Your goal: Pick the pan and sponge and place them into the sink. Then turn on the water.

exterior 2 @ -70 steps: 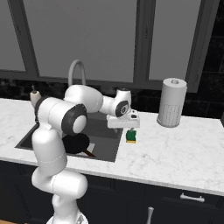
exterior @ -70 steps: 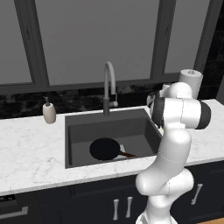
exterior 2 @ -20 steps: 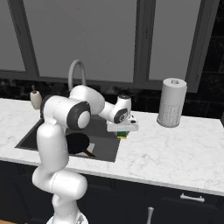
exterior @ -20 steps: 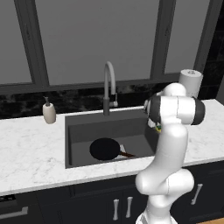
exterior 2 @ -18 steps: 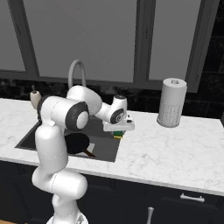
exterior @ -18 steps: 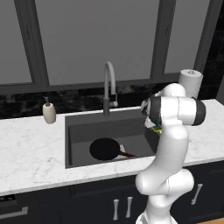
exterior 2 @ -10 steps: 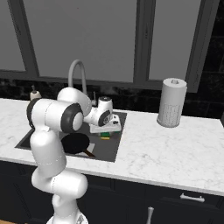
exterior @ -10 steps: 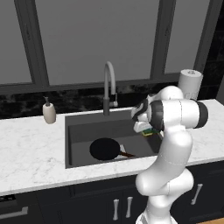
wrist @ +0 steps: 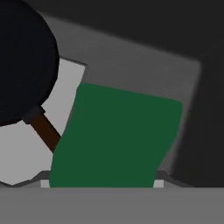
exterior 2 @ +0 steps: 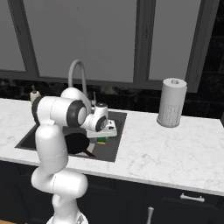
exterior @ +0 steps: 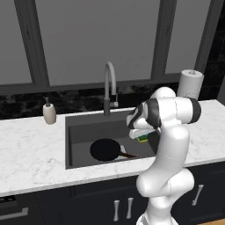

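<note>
The gripper (exterior 2: 103,136) has swung from the counter edge to over the sink (exterior: 79,132), jaws part-closed on the sponge (wrist: 116,138), apparently clear of the floor. Release remains, then the water. Sponge: green top, yellow base. The pan (exterior: 105,149) lies in the basin.

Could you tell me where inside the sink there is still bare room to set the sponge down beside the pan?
The sink floor is bare left of the pan, toward the left wall, and along the back wall below the faucet. The right side is crowded: the pan's handle points there and the gripper hangs over it holding the sponge.
</note>
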